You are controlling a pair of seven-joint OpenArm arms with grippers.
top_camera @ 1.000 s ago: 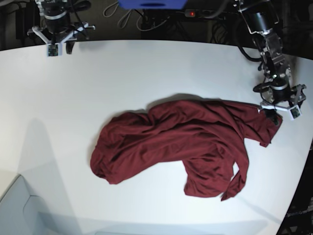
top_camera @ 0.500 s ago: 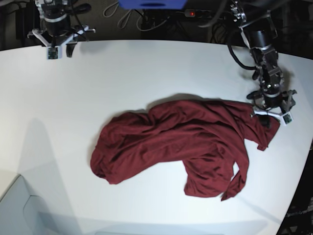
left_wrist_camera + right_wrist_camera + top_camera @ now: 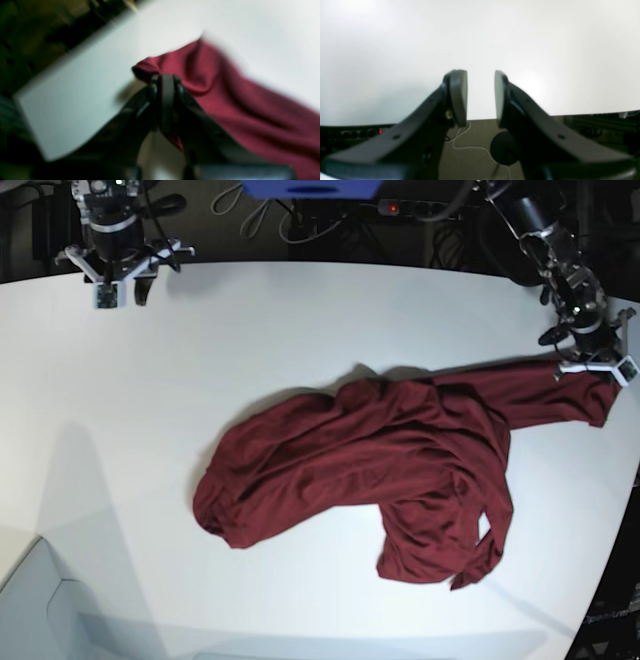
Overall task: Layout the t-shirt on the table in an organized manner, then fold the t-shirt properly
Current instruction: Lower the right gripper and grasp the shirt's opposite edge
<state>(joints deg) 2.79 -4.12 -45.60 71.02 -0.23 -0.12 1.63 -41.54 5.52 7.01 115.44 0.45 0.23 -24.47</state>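
The left hand (image 3: pixel 167 85) is clamped on a sleeve end of the maroon t-shirt (image 3: pixel 380 470), which sprawls crumpled across the white worktop (image 3: pixel 300 330), while the right hand (image 3: pixel 480 97) hovers part-open at the far left edge, holding nothing.

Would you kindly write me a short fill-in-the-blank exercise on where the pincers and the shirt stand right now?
1. The left pincer is shut on the ____.
2. The right pincer stands ____ and holds nothing.
3. The shirt's colour is dark ____.
4. The bulk of the shirt lies crumpled on the white ____.

Missing words: t-shirt; open; maroon-red; table
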